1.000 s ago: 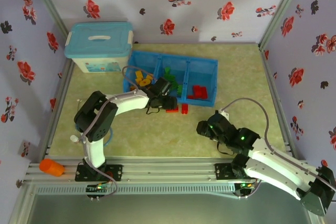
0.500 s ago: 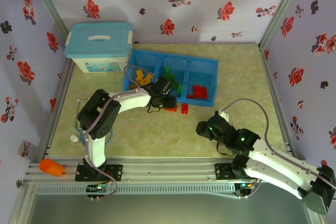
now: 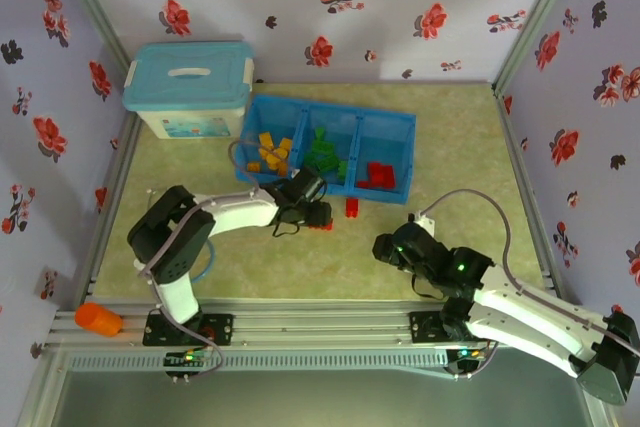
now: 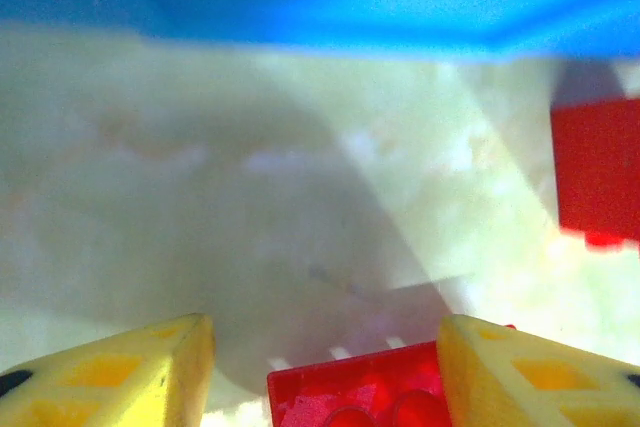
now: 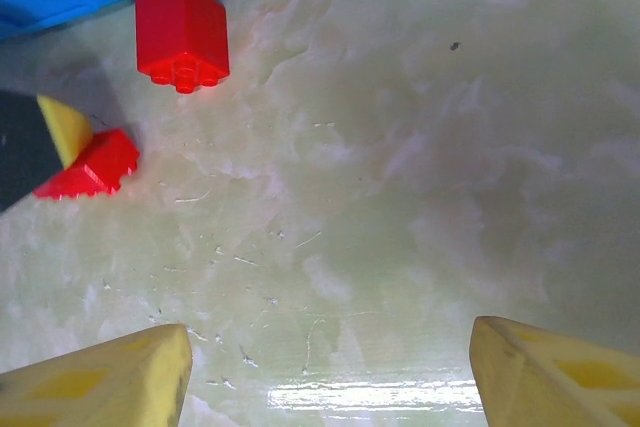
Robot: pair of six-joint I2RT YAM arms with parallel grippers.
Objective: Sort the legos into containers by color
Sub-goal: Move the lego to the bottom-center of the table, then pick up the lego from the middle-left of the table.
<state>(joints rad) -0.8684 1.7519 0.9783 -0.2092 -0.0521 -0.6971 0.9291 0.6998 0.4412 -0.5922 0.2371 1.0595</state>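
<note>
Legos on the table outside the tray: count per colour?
Red: 2, a loose brick by the tray and a second brick between the fingers of the left gripper
Green: 0
Orange: 0
Total: 2

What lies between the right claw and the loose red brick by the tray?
Only bare table, in the right wrist view, between right claw and red brick.
</note>
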